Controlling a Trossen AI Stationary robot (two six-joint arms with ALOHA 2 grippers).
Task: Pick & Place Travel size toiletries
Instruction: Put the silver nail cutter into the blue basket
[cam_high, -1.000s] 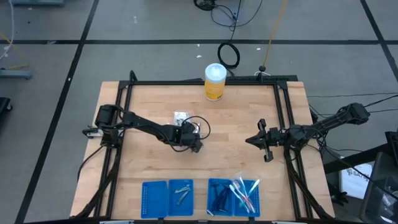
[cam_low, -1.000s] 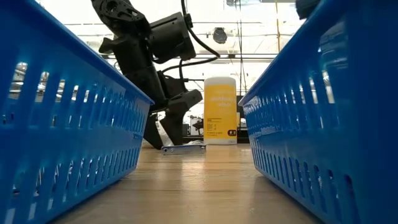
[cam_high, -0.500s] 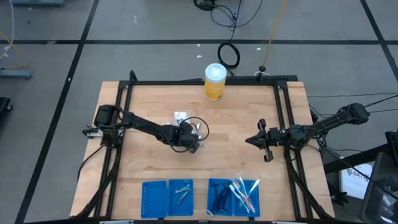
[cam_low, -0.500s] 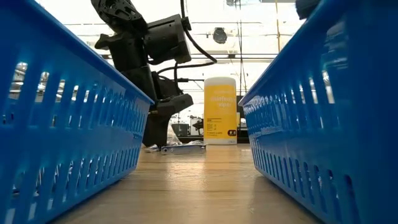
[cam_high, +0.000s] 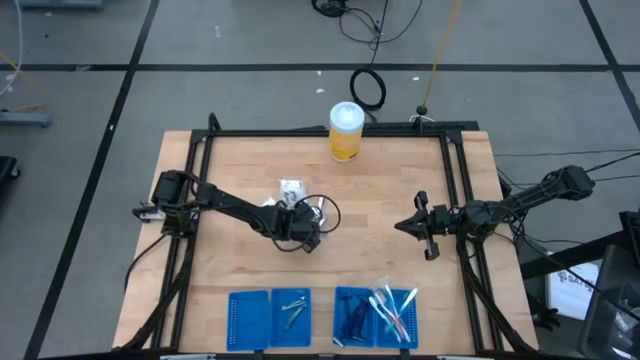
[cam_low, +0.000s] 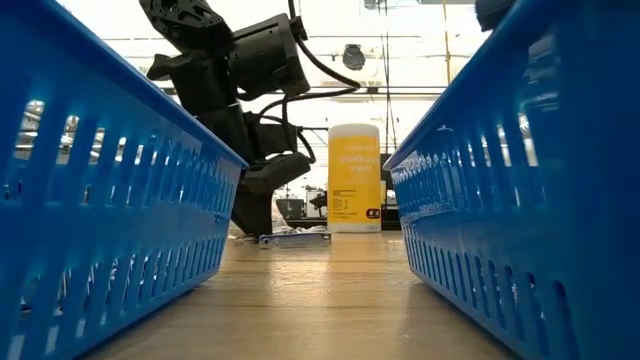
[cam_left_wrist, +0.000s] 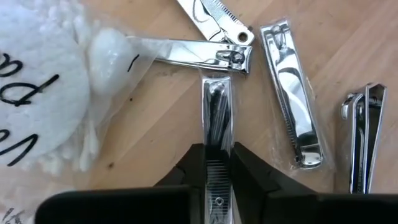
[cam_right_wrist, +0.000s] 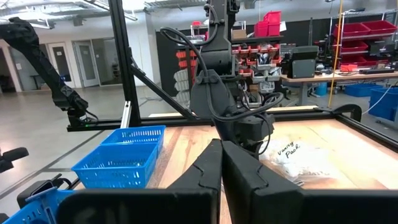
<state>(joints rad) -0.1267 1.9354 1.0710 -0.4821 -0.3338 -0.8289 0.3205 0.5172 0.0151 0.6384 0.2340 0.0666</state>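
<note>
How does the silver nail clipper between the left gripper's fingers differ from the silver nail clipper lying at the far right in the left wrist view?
The silver nail clipper between the fingers of the left gripper is clamped on both sides; the far-right silver nail clipper lies free, touching nothing. The gripped one shows its flat top; the far-right one seems turned on its side. Both are shiny metal on the wooden table.

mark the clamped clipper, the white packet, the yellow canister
clamped clipper (cam_left_wrist: 217, 118), left wrist view, on its wrapped silver body.
white packet (cam_left_wrist: 31, 87), left wrist view, on its printed face.
yellow canister (cam_high: 345, 142), high view, on its side.
</note>
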